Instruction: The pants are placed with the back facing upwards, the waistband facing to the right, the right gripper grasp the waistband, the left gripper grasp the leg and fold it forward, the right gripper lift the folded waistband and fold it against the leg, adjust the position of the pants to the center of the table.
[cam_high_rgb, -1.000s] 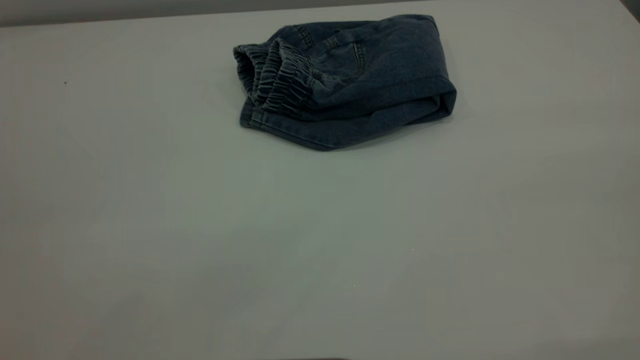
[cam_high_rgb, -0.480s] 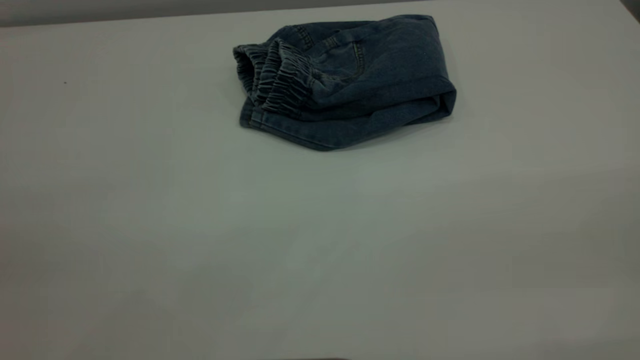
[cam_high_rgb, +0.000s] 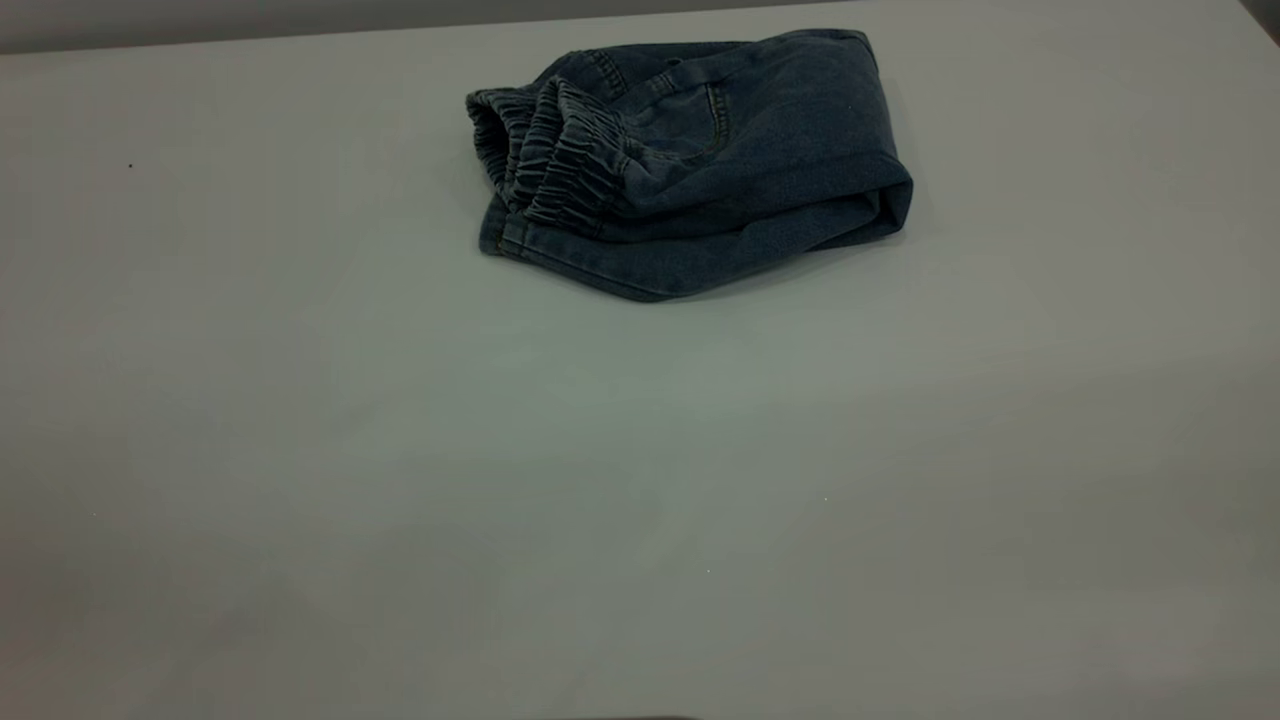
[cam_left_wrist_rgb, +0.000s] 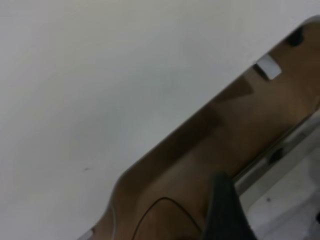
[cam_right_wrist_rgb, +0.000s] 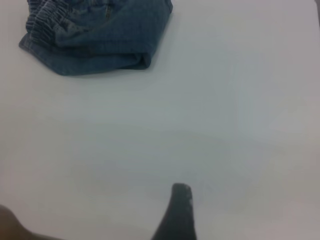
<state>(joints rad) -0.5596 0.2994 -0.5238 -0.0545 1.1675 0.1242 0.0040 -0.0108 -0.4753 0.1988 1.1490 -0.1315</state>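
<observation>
A: Where are the pants (cam_high_rgb: 690, 160) now?

B: Folded into a compact bundle on the surface (cam_high_rgb: 640, 480), lying toward twelve o'clock in the exterior view, close to the far edge. The waistband (cam_high_rgb: 555, 155) is doubled over at the bundle's nine o'clock end, resting on the leg layers, and the rounded fold sits at three o'clock.

A: So which step is this?

B: I judge both folds done. What remains is the last one: bringing the pants to the middle of the surface, and they sit well off it.

A: And the claws?

B: Neither appears in the exterior view. The right wrist view shows one dark finger of the right claw (cam_right_wrist_rgb: 177, 212) over bare surface, well apart from the pants (cam_right_wrist_rgb: 97, 35) and holding nothing; how wide it is I cannot tell. The left wrist view shows one finger of the left claw (cam_left_wrist_rgb: 227, 210) beyond the surface's edge, over a brown floor, with nothing in it; its opening I cannot tell either.

A: What does the next move call for?

B: Probably a reach to the bundle and a pull toward six o'clock, keeping the layers together.

A: Room?

B: Plenty toward six, and on both sides. Only the twelve o'clock edge is close.
</observation>
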